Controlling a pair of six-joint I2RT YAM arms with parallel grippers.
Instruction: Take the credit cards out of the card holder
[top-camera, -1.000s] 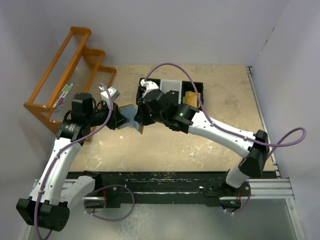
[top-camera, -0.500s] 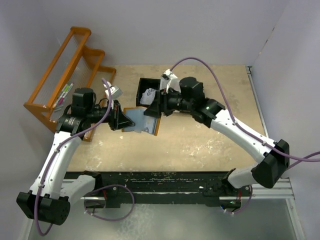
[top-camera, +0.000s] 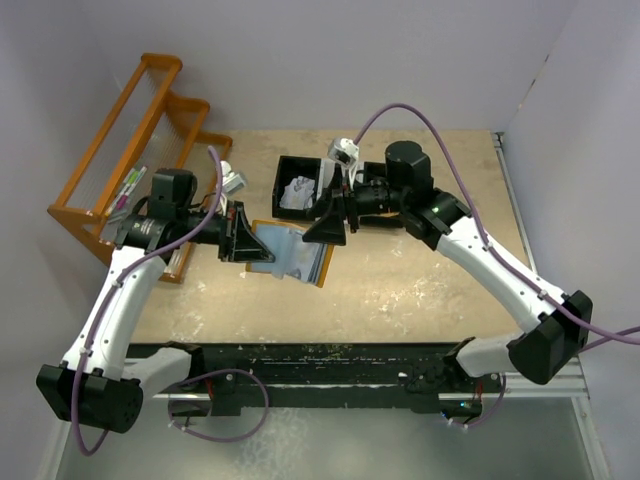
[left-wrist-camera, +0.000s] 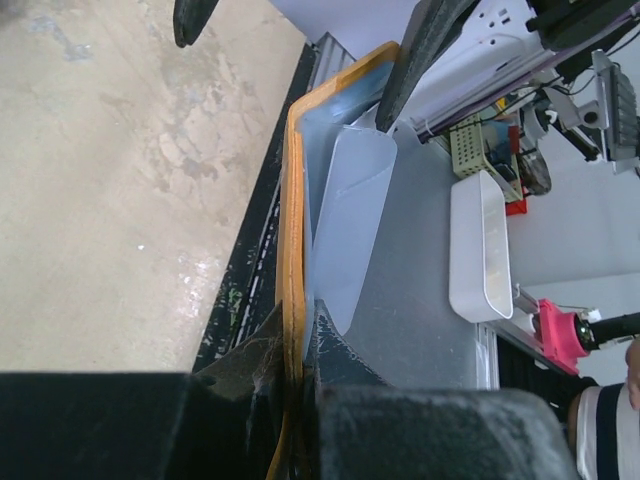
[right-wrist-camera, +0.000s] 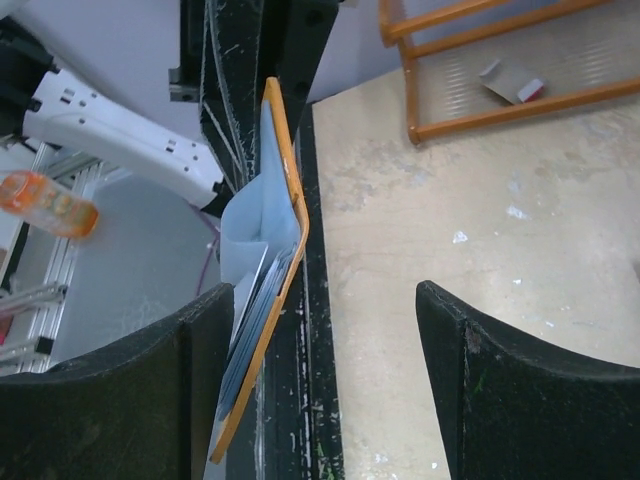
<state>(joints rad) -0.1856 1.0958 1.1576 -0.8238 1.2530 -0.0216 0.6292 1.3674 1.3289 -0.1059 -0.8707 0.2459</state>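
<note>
The card holder hangs open above the table, tan-orange outside, pale blue-grey inside. My left gripper is shut on its left edge; in the left wrist view the orange rim runs straight out of the clamped jaws of that gripper. My right gripper stands open at the holder's right end. From the right wrist, the holder lies edge-on, its free end just inside my left finger, with the gripper wide apart around it. Thin edges of the credit cards show stacked inside the holder.
A black compartment tray with crumpled white scraps sits behind the holder, partly under the right arm. An orange wire rack stands at the back left. The table's dark front rail runs below the holder.
My right gripper has opened and drawn back to the right of the holder. The holder has swung open and now lies spread out from the left gripper.
</note>
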